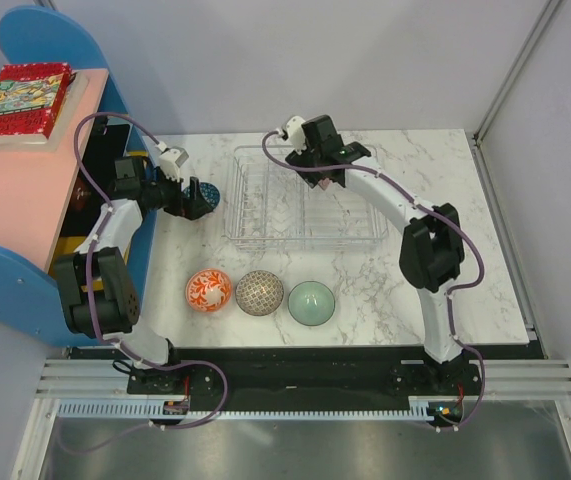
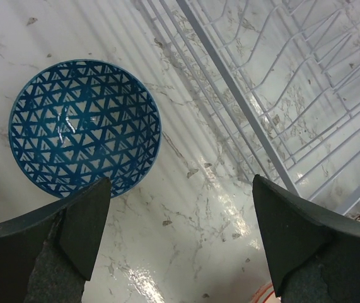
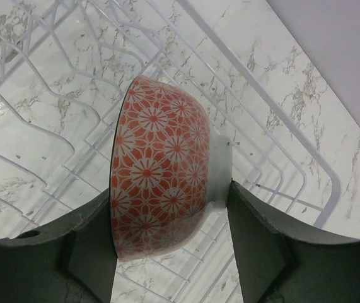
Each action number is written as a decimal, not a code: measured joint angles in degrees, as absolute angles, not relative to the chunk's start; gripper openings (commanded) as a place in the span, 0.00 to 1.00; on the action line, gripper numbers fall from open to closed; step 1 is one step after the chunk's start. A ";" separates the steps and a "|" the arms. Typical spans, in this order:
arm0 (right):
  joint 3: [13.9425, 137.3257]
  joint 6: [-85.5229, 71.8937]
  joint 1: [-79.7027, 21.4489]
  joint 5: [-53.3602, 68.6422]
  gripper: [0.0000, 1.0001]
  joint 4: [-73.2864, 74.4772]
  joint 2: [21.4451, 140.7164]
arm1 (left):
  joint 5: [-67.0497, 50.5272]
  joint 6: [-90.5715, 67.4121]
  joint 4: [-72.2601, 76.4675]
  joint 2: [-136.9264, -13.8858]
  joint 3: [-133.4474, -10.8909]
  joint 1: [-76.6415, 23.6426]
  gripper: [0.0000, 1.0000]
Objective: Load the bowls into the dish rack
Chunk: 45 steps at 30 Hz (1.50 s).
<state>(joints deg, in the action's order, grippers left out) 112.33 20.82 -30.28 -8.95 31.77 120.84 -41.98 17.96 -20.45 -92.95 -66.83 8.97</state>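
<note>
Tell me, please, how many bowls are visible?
5: orange bowl, lattice bowl, mint bowl in a front row; blue bowl by left gripper; floral bowl held in right gripper over the dish rack.

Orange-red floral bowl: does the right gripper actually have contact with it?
Touching. The right wrist view shows the right gripper's fingers pressed against both sides of the orange-red floral bowl, with no gap, holding it on edge.

Lab booth; grey partition walls (image 1: pixel 385 60); marble tabletop (image 1: pixel 365 285)
</note>
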 measured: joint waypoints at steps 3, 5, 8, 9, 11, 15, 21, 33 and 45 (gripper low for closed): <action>113.10 22.87 -31.70 -11.42 0.00 31.83 122.61 | -40.86 17.91 -19.40 -92.84 -66.59 9.04 1.00; 113.82 23.99 -32.32 -12.64 0.00 31.81 123.33 | -40.45 17.89 -19.09 -92.38 -66.26 9.06 1.00; 115.24 25.61 -33.08 -14.46 0.00 31.68 123.83 | -40.01 17.87 -19.05 -91.39 -65.98 9.06 1.00; 115.72 26.28 -33.32 -15.18 0.00 31.64 123.90 | -39.68 17.87 -19.03 -91.13 -65.98 9.10 1.00; 116.81 27.77 -34.00 -16.82 0.00 31.03 124.22 | -39.11 17.85 -18.70 -90.87 -65.95 9.32 1.00; 118.17 30.35 -35.57 -18.48 0.00 29.71 125.62 | -38.48 17.85 -18.22 -90.85 -65.58 9.69 1.00; 118.98 32.93 -37.71 -18.98 0.00 29.32 128.53 | -37.39 17.85 -18.13 -90.70 -64.82 10.28 1.00; 120.75 38.37 -39.07 -19.40 0.00 28.93 130.56 | -37.34 17.87 -18.04 -89.95 -63.44 11.22 1.00; 122.19 44.69 -41.45 -18.96 0.00 27.68 134.41 | -37.39 17.87 -18.00 -89.93 -62.43 11.64 1.00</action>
<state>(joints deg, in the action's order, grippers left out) 122.19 44.69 -41.45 -18.96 27.68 134.41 -37.39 17.87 -18.00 -89.93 -62.43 11.64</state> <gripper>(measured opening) 0.686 0.993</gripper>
